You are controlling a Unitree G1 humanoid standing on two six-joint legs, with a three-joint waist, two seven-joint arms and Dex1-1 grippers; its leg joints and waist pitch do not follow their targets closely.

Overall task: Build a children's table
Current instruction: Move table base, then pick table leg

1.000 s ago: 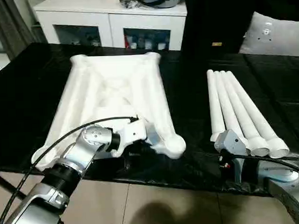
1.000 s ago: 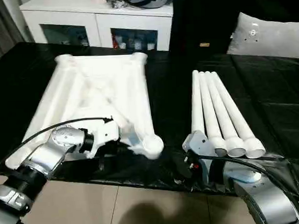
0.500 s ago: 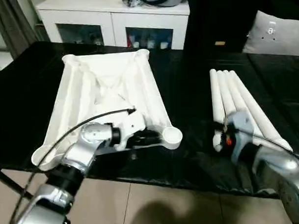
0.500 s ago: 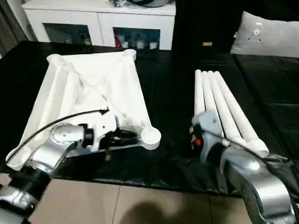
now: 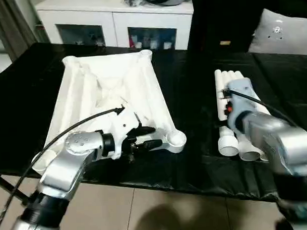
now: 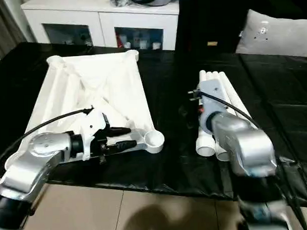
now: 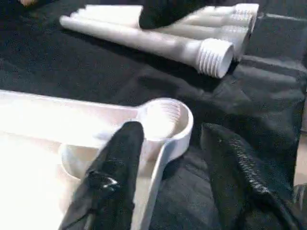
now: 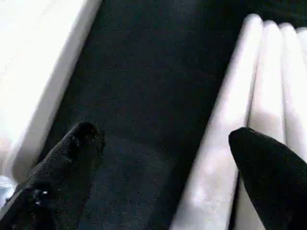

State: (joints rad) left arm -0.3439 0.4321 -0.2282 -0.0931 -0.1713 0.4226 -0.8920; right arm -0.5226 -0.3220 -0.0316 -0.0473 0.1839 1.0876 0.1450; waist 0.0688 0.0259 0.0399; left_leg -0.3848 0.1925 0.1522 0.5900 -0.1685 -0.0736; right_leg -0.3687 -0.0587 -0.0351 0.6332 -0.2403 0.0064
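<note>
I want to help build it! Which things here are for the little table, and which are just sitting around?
For the table:
- white table top, lying ribbed side up
- white legs, side by side on the black work table

Just sitting around:
- white cabinet behind
- grey cushion at the back

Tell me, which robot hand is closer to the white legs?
Right. The right gripper hangs open just above the legs. The left gripper is across the table at the top's corner socket.
</note>
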